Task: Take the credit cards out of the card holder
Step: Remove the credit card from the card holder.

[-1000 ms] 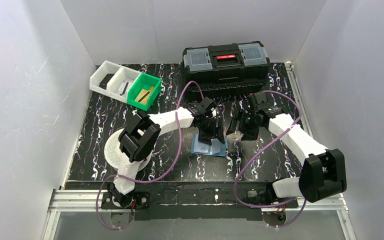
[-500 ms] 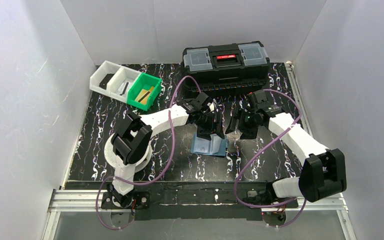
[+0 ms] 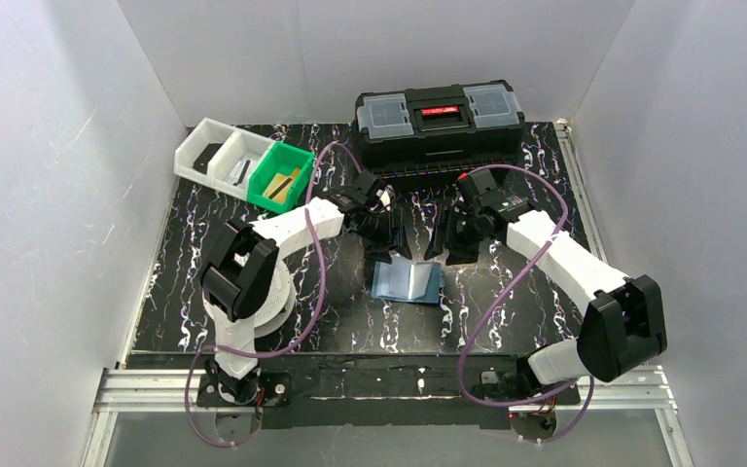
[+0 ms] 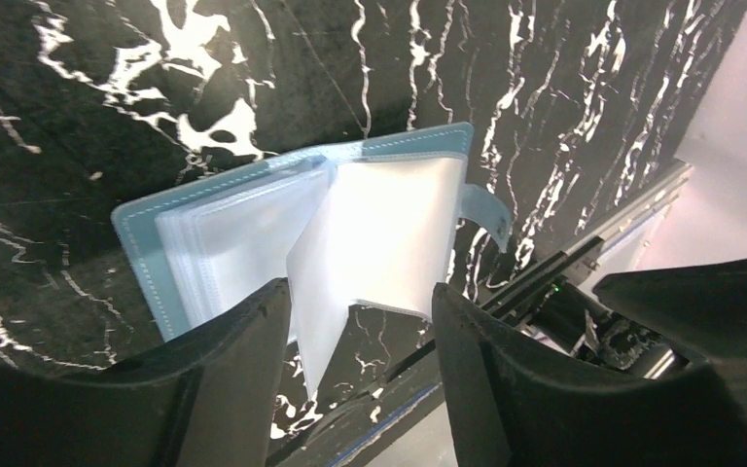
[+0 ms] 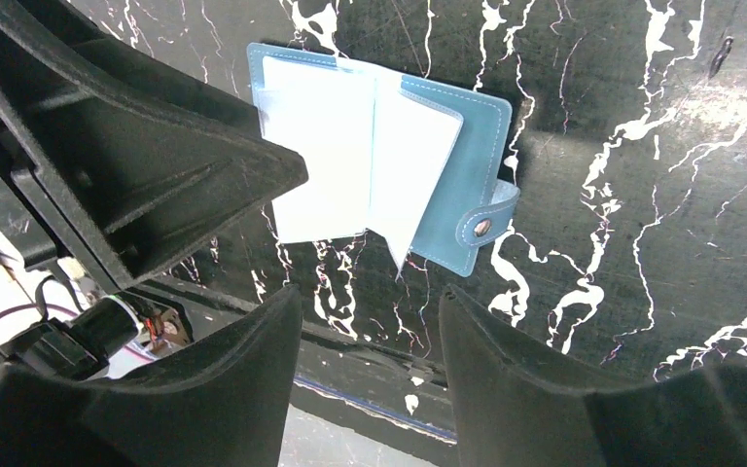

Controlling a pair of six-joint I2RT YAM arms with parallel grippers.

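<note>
- The left gripper (image 3: 391,245) hangs with its jaws spread and nothing pinched. The open card holder (image 3: 407,282) lies below its fingertips, a little toward the near side and to its right.
- The card holder rests flat on the table (image 3: 195,253), between the two tools and under both. Its long axis runs left to right and its spine runs far to near.
- A clear sleeve (image 4: 374,238) stands half lifted from the middle of the holder, its free edge tilted up toward the left tool.
- No credit cards show in the pale sleeves, and whether any sleeve holds one cannot be told.
- The clasp tab (image 5: 487,218) points off the holder's right edge, toward the right arm.
- The right gripper (image 3: 452,248) also hangs spread and empty, with the holder below and to its left. The left tool looks the nearer of the two for reaching the raised sleeve.
</note>
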